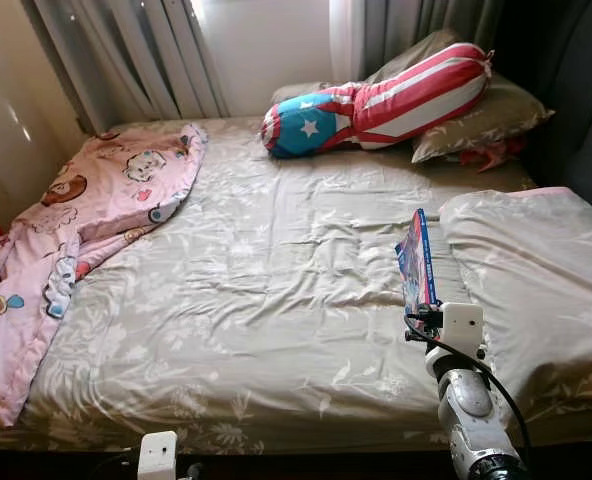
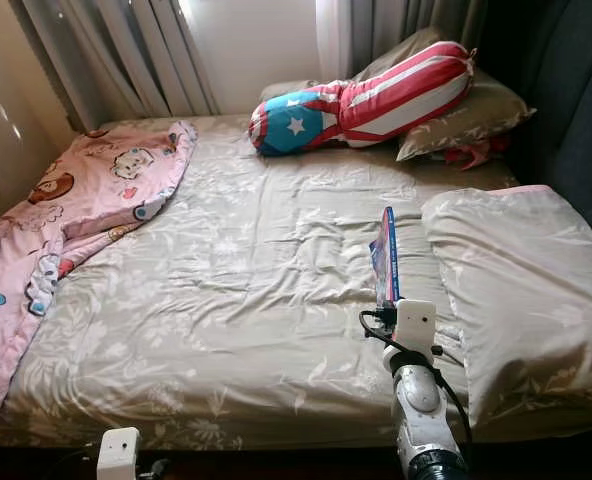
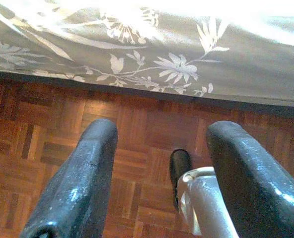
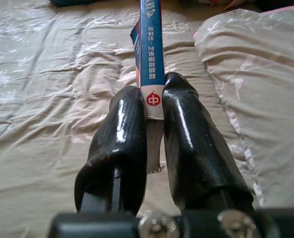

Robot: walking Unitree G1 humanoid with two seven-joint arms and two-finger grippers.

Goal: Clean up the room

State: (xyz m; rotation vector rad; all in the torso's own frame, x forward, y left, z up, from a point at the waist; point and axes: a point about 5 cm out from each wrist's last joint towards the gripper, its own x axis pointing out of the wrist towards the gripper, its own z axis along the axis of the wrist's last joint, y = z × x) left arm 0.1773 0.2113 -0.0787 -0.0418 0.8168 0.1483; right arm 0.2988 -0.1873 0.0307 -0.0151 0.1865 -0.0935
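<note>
Right wrist view: right gripper (image 4: pixel 154 106) pinching book (image 4: pixel 151 44) spine.

books: 1 (image 1: pixel 417 262) | pillows: 3 (image 1: pixel 536 270) | blankets: 1 (image 1: pixel 86 215)

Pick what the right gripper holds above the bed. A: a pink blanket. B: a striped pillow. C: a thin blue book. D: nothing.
C: the right gripper has its fingers shut on the spine of a thin blue book, holding it edge-up over the bed.
</note>
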